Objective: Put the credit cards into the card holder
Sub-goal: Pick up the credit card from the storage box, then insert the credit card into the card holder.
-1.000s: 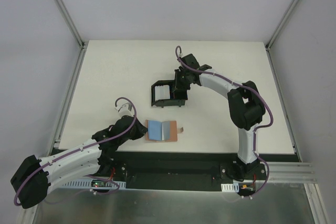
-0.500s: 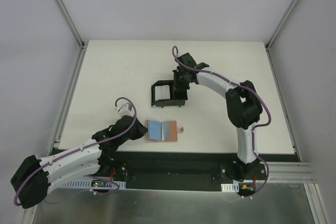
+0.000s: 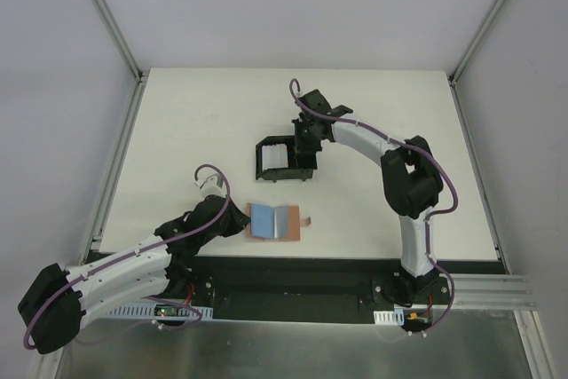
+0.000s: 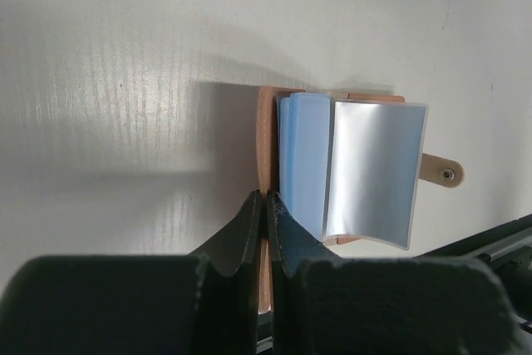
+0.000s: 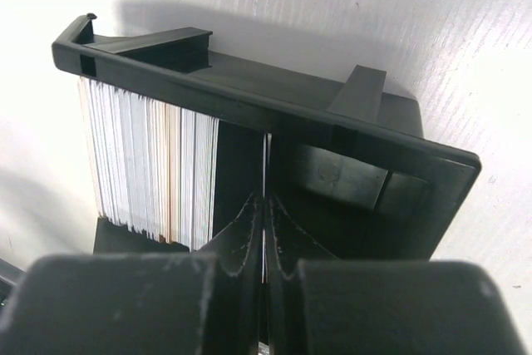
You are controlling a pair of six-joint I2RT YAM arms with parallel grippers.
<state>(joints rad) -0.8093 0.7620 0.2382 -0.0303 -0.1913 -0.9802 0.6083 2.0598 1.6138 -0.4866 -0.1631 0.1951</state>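
Near edge of the white table (image 3: 195, 130): left gripper (image 4: 264, 209) is clamping shut on the left flap of the open tan-brown leather bifold card holder (image 4: 266, 130). Flat light blue plastic sleeves (image 4: 303, 155) and a curved pale grey sleeve (image 4: 374, 172) are lying inside it. Farther back, right gripper (image 5: 266, 205) is pinching closed on a thin white card (image 5: 266, 147) standing on edge in the black open-sided plastic box (image 5: 274, 114), beside a stack of upright cards (image 5: 150, 164).
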